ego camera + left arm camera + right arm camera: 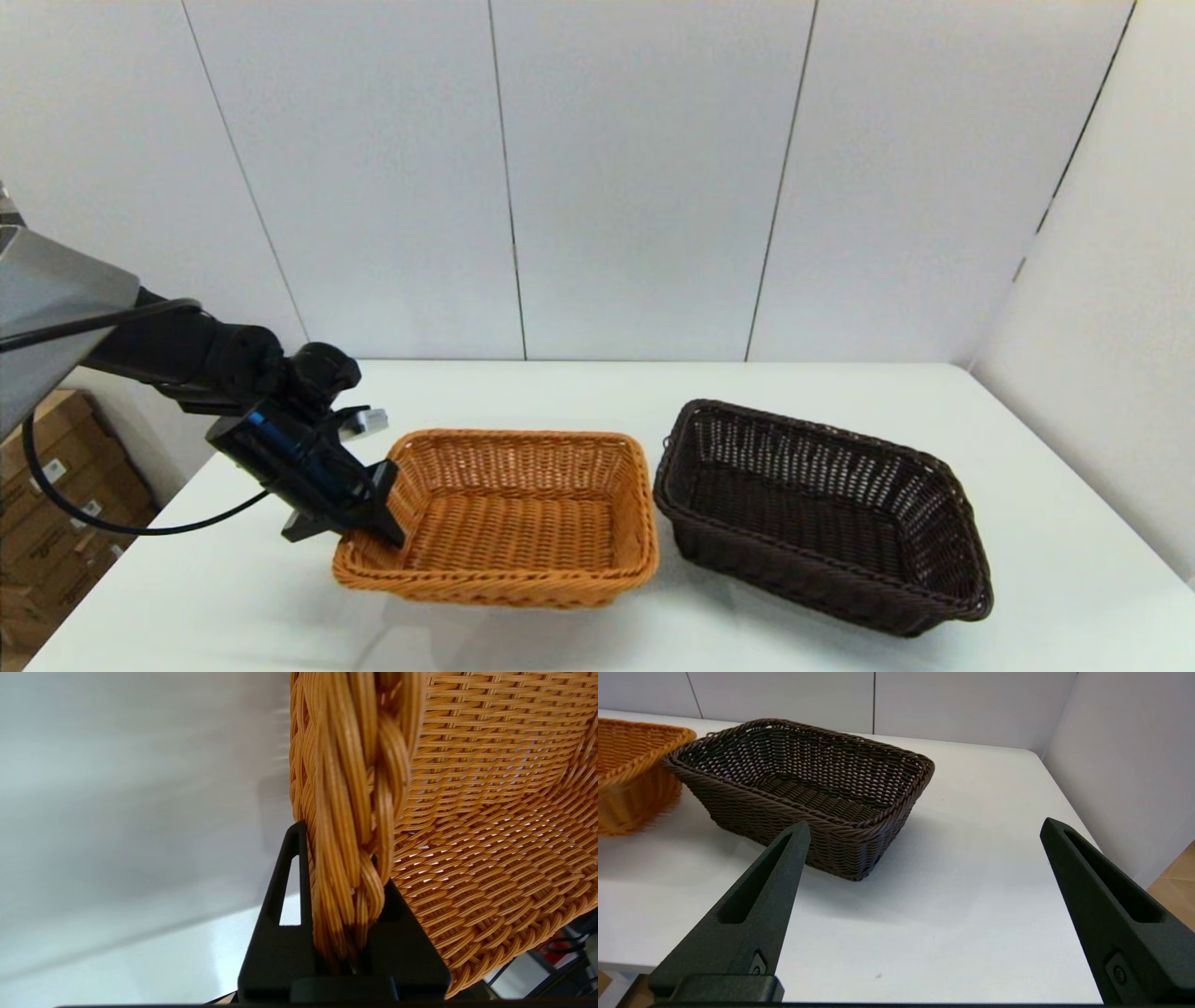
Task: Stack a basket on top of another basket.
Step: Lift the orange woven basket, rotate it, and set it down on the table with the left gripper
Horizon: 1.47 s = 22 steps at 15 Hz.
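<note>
The left gripper (359,518) is clamped on the tan basket's (523,523) left rim at lower centre, so lift level toward the dark basket (822,513) at right, while the right gripper (924,905) idles agape.

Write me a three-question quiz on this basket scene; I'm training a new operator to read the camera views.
1. True or false: the left gripper is clamped on the braided rim of the orange-tan basket.
2. Which basket lies nearer the robot's right side? A) the orange-tan basket B) the dark brown basket C) neither
3. Fill in: the right gripper is ____, holding nothing, above the white table.

Key
1. True; the wrist view shows the rim pinched between its fingers.
2. B
3. open
</note>
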Each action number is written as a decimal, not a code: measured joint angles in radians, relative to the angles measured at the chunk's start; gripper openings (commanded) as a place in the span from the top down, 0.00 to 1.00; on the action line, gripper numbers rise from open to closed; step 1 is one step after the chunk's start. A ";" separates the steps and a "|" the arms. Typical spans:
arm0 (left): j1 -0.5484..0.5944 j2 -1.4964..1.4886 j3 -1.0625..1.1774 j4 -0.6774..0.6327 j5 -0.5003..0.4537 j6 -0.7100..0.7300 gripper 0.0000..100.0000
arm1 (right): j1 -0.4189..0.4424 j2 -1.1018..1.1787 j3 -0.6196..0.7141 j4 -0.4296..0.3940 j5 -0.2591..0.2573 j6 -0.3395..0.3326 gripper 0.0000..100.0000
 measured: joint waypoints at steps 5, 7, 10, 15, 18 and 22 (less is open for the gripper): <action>-0.077 0.007 -0.002 -0.040 0.020 -0.053 1.00 | 0.000 0.000 0.000 0.000 0.000 0.000 0.00; -0.116 0.014 -0.002 -0.071 0.038 -0.099 1.00 | 0.000 0.000 0.000 0.000 0.000 0.000 0.00; -0.153 0.020 -0.004 -0.079 0.041 -0.131 1.00 | 0.000 0.000 0.000 0.000 0.000 0.000 0.00; -0.164 0.021 -0.006 -0.079 0.041 -0.156 1.00 | 0.000 0.000 0.000 0.000 0.000 0.000 0.00; -0.167 0.022 -0.006 -0.092 0.041 -0.159 1.00 | 0.000 0.000 0.000 0.000 0.000 0.000 0.00; -0.169 0.023 -0.005 -0.098 0.041 -0.161 1.00 | 0.000 0.000 0.000 0.000 0.000 0.000 0.00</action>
